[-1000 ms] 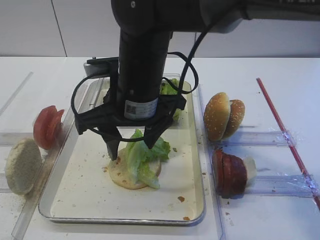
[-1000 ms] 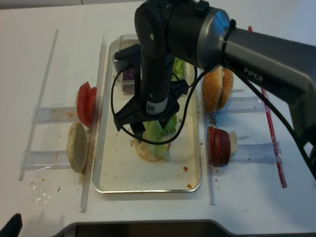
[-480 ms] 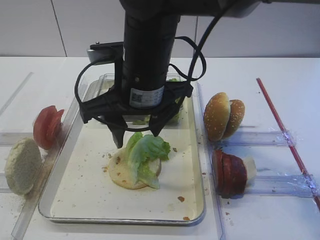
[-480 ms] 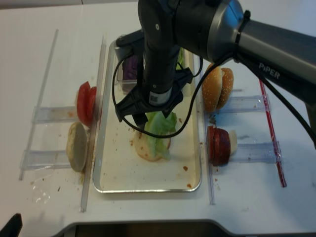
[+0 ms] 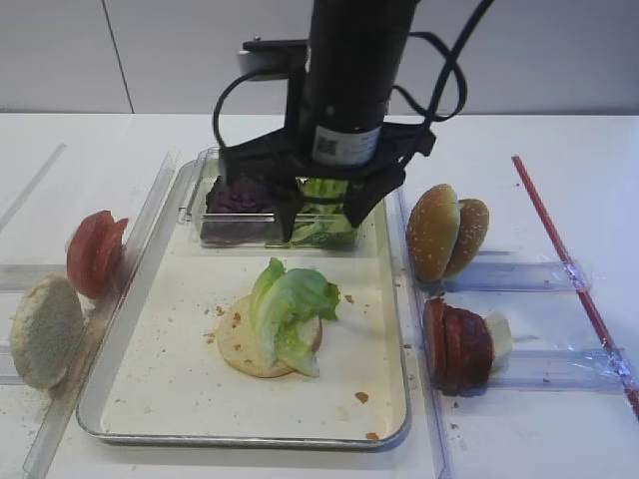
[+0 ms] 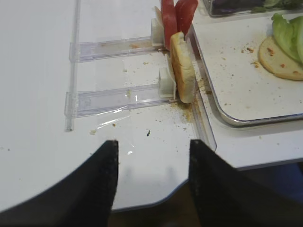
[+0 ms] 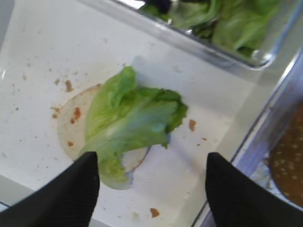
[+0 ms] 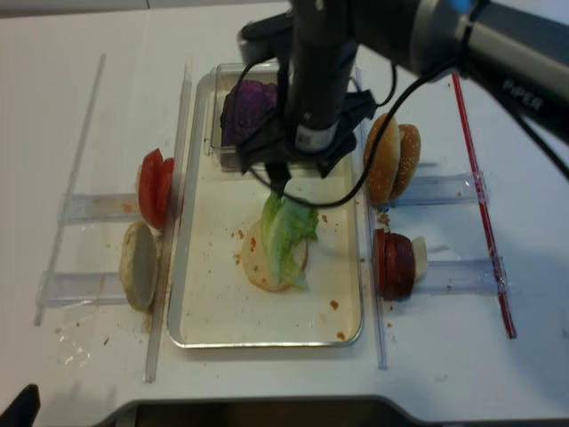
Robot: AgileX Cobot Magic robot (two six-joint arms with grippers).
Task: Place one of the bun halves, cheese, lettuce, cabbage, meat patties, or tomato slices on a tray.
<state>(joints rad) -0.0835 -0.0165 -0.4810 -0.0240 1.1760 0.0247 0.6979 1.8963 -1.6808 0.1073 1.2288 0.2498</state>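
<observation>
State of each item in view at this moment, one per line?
lettuce: lying on the flat bun half, released
flat bun half: flat on the tray
tray: crumbed, holding bun and lettuce
right gripper: open, empty, above the tray
left gripper: open, empty
tomato slices: upright in rack

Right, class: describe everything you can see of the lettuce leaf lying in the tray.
The lettuce is one light green leaf with wavy, crinkled edges and a paler rib, looking fresh and slightly glossy. It lies folded and humped rather than flat, draped over a pale flat bun disc near the middle of the tray, its lower tip hanging past the disc's edge. Nothing grips it: the right gripper hangs open above it, apart from it.
</observation>
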